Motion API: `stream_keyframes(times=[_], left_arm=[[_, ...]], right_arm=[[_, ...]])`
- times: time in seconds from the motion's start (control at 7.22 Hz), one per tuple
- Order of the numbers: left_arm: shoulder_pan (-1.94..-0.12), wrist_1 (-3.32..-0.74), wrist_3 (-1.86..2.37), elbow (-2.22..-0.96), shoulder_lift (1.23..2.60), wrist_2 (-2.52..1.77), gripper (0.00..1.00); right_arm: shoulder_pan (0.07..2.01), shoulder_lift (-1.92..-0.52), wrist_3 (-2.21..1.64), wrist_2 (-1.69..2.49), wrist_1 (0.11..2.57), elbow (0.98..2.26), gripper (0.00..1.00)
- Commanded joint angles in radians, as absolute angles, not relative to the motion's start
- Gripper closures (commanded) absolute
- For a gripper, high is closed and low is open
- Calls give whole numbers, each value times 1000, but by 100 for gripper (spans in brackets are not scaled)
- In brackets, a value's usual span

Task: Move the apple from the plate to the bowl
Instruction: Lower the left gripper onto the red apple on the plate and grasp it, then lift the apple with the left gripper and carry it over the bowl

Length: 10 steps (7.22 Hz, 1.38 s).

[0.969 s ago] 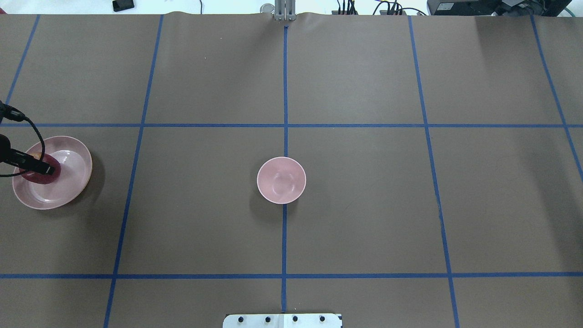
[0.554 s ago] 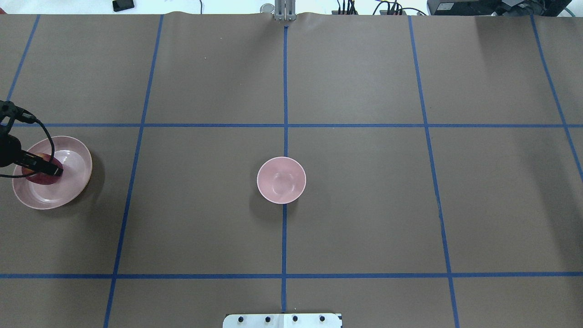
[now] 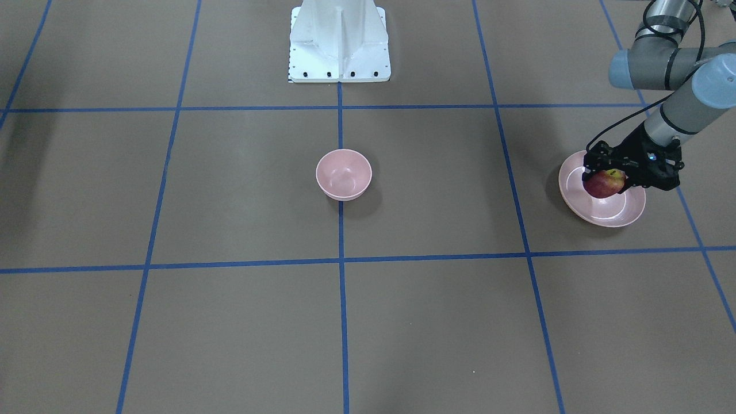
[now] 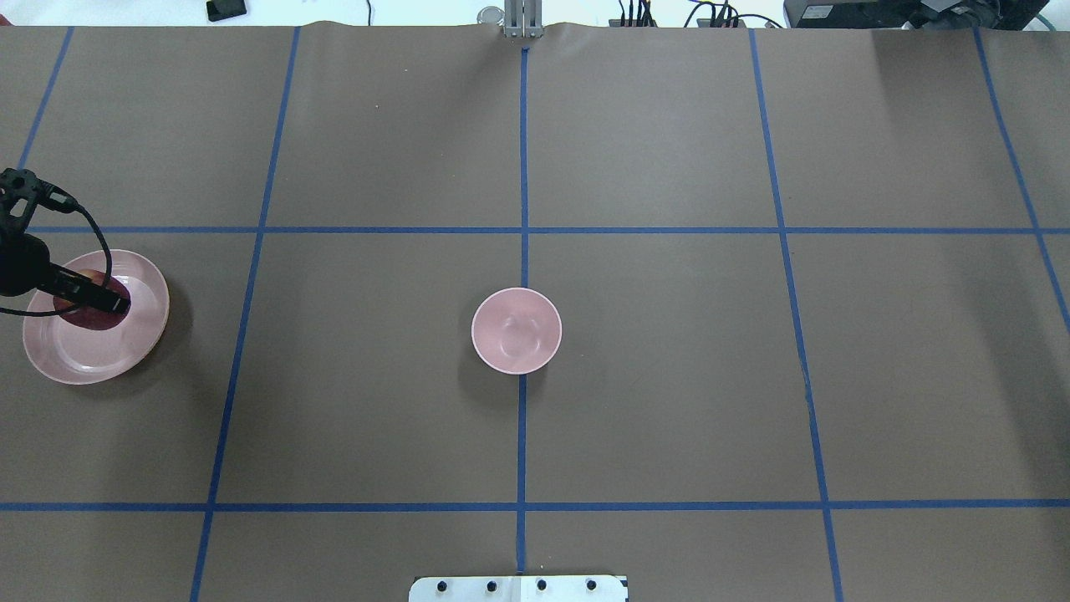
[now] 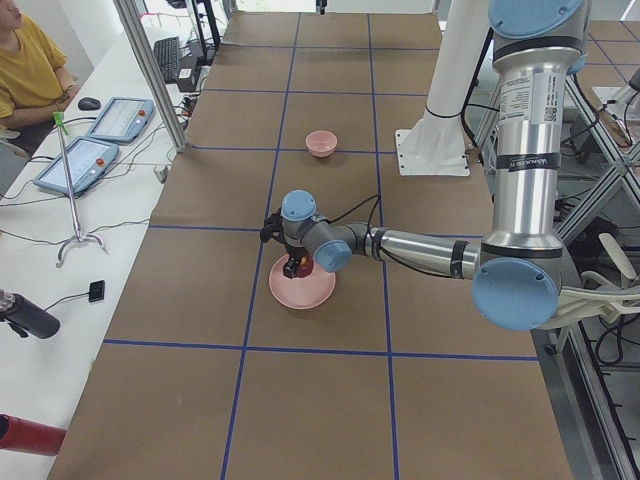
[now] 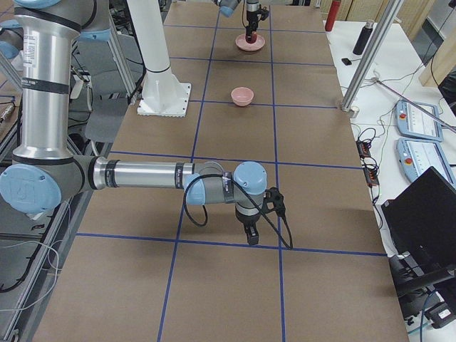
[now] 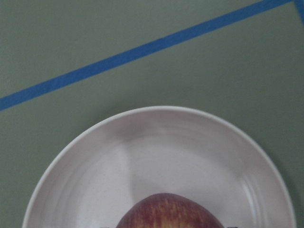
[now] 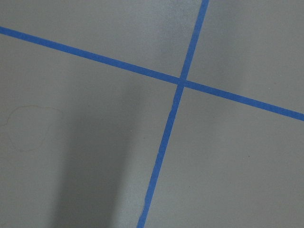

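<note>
Exterior front-facing: my left gripper (image 3: pixel 605 179) was clamped on the round dark red apple (image 3: pixel 602 185), which hung just above the wide pale pink plate (image 3: pixel 609 219), apparently clear of it. I judged this the lift step. The next move called for carrying across to the small deep pink bowl (image 3: pixel 344 174), well apart, then lowering. I could not tell how my right gripper (image 6: pixel 251 239) stood.

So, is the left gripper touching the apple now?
Touching. In the front-facing view the left gripper has its fingers closed on the apple, over the plate.
</note>
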<state>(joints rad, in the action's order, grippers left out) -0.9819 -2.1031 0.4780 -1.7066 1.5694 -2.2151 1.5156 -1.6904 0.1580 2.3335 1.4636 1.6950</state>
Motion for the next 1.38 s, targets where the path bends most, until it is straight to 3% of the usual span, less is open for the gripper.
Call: stream_keyframes(times=[0.0, 0.55, 0.83, 1.11, 1.25], left_arm=[[-979, -1762, 605, -1891, 1706, -2209, 85], [-653, -1403, 1088, -1866, 2185, -2018, 85], [-577, -1411, 1243, -1669, 2401, -1952, 84], [-546, -1547, 1311, -1501, 2479, -1927, 80], [-514, -1558, 1313, -1488, 2473, -1899, 77]], right_arm=[[1516, -1690, 158, 2335, 1463, 1695, 0], [1516, -1690, 156, 2332, 1463, 1695, 0], [1516, -1690, 155, 2333, 1463, 1695, 0], [1516, -1690, 155, 2335, 1463, 1694, 0], [1514, -1690, 150, 2335, 1463, 1694, 0]])
